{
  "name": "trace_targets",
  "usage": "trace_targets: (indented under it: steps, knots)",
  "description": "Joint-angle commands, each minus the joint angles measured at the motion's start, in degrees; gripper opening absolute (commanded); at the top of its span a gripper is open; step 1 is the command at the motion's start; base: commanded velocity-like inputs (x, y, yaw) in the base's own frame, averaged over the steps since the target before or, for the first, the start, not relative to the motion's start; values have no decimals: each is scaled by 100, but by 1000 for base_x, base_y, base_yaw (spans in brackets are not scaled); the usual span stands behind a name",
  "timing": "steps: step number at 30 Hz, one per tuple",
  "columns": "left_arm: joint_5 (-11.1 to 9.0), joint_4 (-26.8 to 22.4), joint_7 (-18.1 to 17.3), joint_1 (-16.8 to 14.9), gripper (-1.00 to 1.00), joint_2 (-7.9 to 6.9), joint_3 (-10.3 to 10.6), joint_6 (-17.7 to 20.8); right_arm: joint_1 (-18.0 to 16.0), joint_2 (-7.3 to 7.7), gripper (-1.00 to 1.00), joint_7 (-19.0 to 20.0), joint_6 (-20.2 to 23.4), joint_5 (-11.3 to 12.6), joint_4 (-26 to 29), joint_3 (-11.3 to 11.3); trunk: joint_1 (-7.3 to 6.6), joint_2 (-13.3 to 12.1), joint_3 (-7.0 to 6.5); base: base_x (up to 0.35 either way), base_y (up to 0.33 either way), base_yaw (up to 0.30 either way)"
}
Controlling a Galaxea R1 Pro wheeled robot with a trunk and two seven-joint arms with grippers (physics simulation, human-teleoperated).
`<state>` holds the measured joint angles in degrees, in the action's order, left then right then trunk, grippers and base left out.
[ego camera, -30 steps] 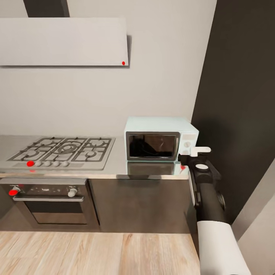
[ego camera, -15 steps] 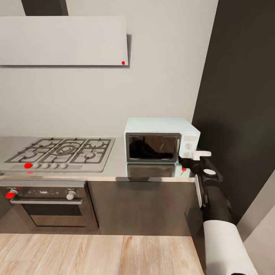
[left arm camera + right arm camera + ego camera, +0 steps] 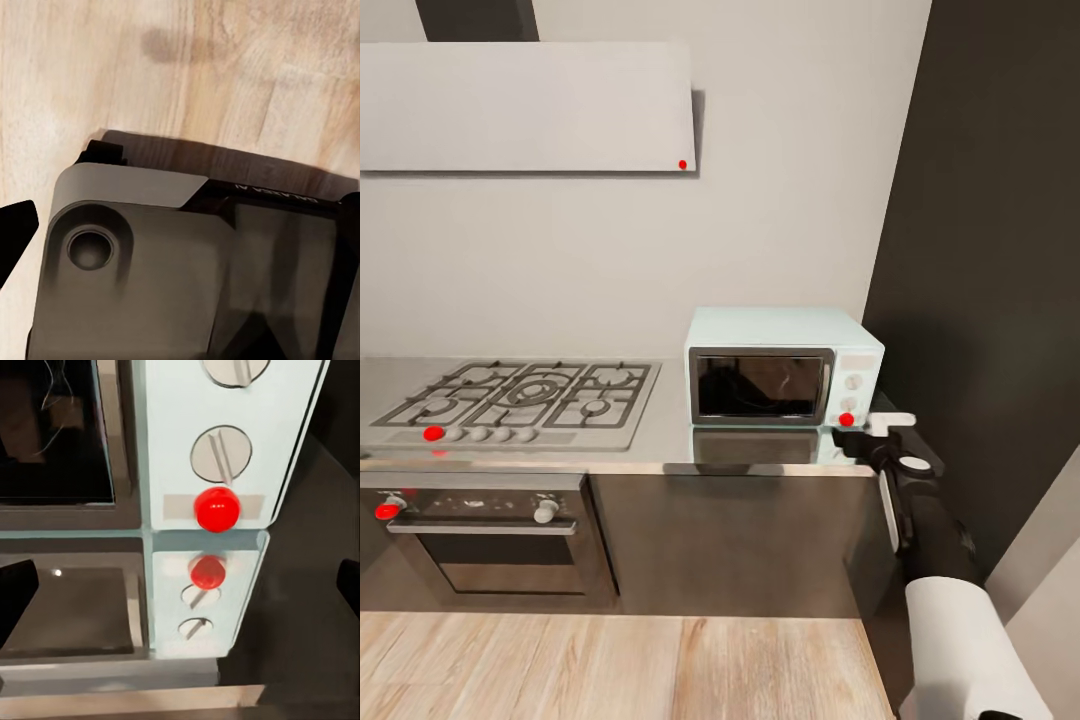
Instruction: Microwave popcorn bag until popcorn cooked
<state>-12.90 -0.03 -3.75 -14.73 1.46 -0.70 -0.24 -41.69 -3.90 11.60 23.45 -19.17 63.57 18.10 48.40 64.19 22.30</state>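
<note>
mint-blue microwave (image 3: 782, 366) sits on the steel surface (image 3: 660, 440) at about 1 o'clock in my head view, door shut, dark glass. what's changed: over the last second my right hand (image 3: 887, 424) has slid down and away from the control panel, and the red dot (image 3: 846, 419) it was covering now shows at the panel's lower corner. i read that as the button press done or just released, so heating may be under way; that's my guess, nothing confirms it. through the right wrist camera i'm looking straight at the red dot (image 3: 217, 508) below a white knob (image 3: 221, 454), with their mirror image in the steel. right fingertips sit wide apart, gripping nothing. left hand: can't tell. popcorn bag: can't make it out behind the glass. writing: faint lettering on the robot's dark base (image 3: 187, 262) in the left wrist view, too blurred to read.
</note>
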Motion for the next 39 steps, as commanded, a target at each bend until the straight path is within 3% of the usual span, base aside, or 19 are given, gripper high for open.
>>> trace_targets:
  steps: [1, 4, 8, 39]
  knots:
    - [-41, 3, -20, -3, 100, -2, -6, -3, -5, 23, 100, 42, 23, -60, 8, 23, 0, 4, 7, 0, 0, 0]
    - [-38, 3, -20, -3, 100, -5, -6, -3, -5, 157, 100, 35, 27, -49, 6, 26, 0, 4, 7, 0, 0, 0]
    - [-34, 3, -20, -3, 100, -6, -2, -3, -5, 199, 100, 37, 28, -37, 6, 27, 0, 4, 7, 21, -37, 0]
    - [-46, 3, -20, -3, 100, -14, -1, -4, -5, 182, 100, -34, 20, -29, -268, 18, 0, 4, 7, 73, -29, 0]
